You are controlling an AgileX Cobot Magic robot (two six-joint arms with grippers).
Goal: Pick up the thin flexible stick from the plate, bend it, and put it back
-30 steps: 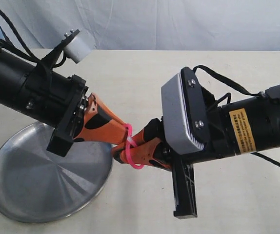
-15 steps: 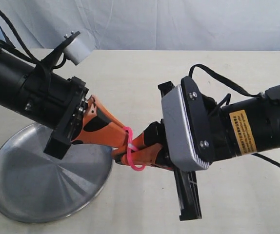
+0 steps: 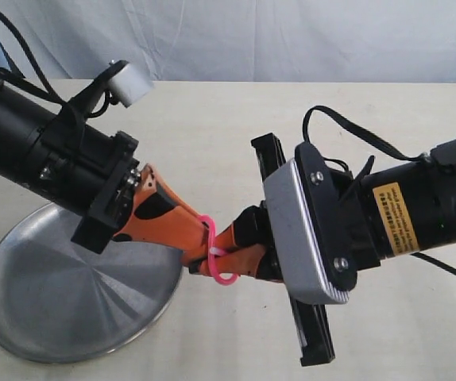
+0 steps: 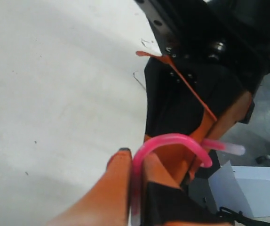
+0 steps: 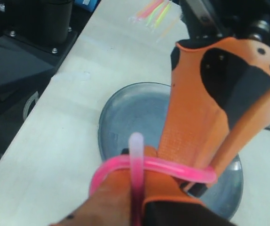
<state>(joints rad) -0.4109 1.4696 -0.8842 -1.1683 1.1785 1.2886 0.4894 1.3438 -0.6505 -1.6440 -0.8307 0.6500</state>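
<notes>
The thin pink stick [image 3: 213, 252] is bent into a tight loop in the air, just right of the steel plate [image 3: 61, 305]. Both grippers are shut on it, one on each end. My left gripper [image 3: 190, 258] reaches in from the left with its orange fingers over the plate's right rim. Tip to tip with it, my right gripper [image 3: 222, 252] comes from the right. The left wrist view has the stick [image 4: 172, 141] arching out from between its fingers [image 4: 118, 181]. In the right wrist view a pale tip of the stick [image 5: 136, 141] crosses over the loop, with the plate [image 5: 125, 117] below.
The plate sits at the front left of a pale tabletop [image 3: 212, 135], with a white cloth backdrop behind. Several spare thin sticks [image 5: 154, 12] lie on the table far beyond the plate in the right wrist view.
The right wrist has rolled, swinging its camera housing round. The loop of the stick has grown tighter and sits slightly lower. Both grippers keep hold of it.
</notes>
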